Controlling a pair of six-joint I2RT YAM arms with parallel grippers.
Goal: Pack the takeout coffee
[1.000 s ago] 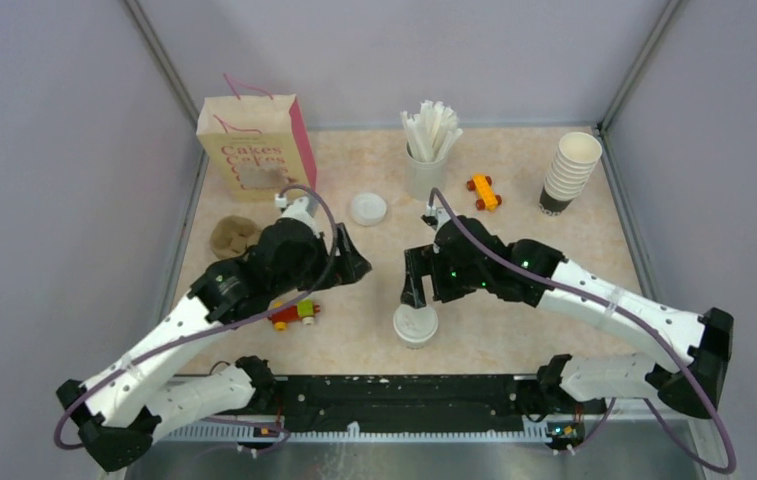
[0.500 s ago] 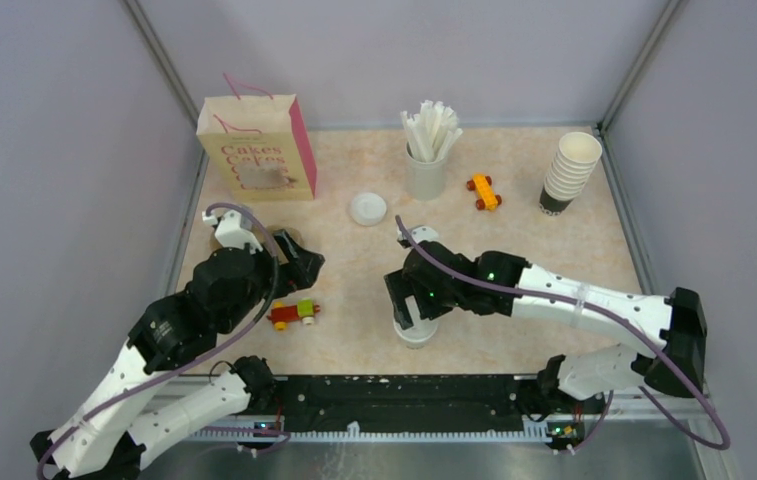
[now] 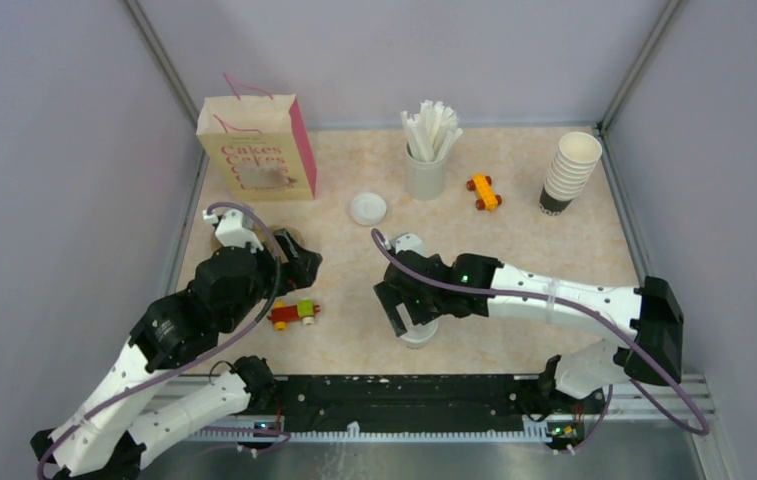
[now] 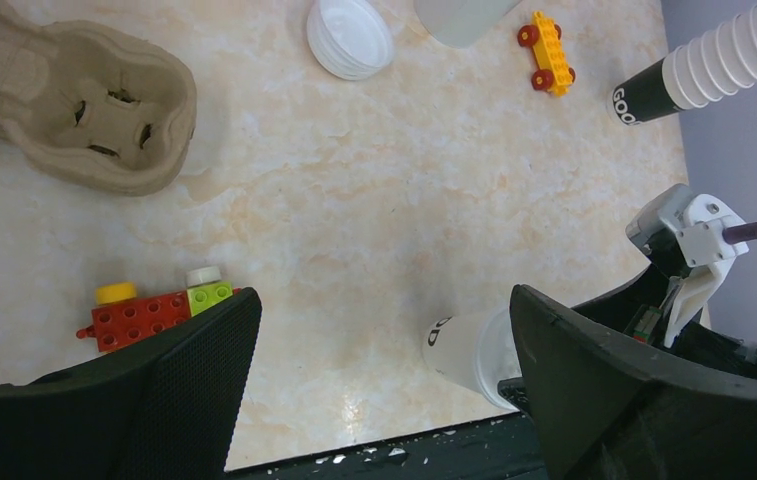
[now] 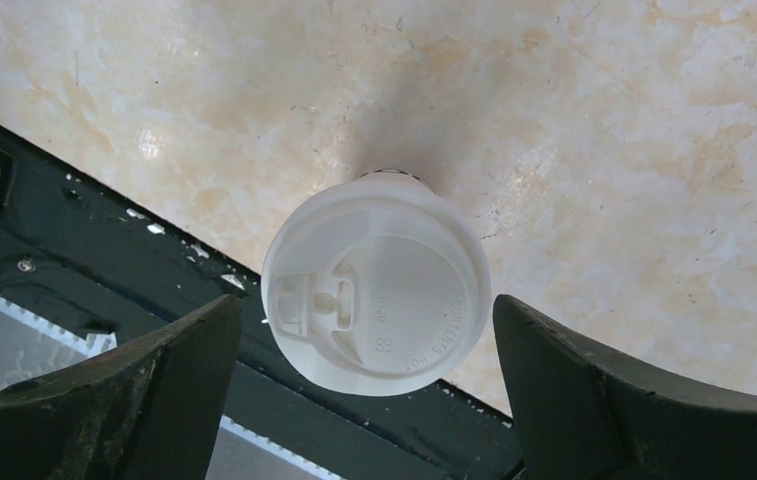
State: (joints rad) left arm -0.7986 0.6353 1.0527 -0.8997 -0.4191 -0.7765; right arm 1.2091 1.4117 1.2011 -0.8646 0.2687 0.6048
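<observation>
The takeout coffee cup point(image 5: 374, 295) is a white paper cup with its white lid on. It stands upright at the table's near edge and also shows in the top view point(image 3: 417, 335) and the left wrist view point(image 4: 469, 350). My right gripper point(image 5: 366, 330) is open and sits just above it, one finger on either side of the lid, not closed on it. In the top view the right gripper point(image 3: 409, 310) covers most of the cup. My left gripper point(image 3: 299, 262) is open and empty, off to the left over bare table point(image 4: 384, 300).
A brown cup tray point(image 4: 64, 100) lies at the left. A spare lid point(image 3: 367, 208), a Cakes paper bag point(image 3: 257, 150), a holder of white sticks point(image 3: 426, 150), a cup stack point(image 3: 569, 172), an orange toy point(image 3: 484, 191) and a red toy point(image 3: 292, 313) are around.
My right gripper has come down a little over the lidded cup. My left arm has pulled back to the left, near the cup tray.
</observation>
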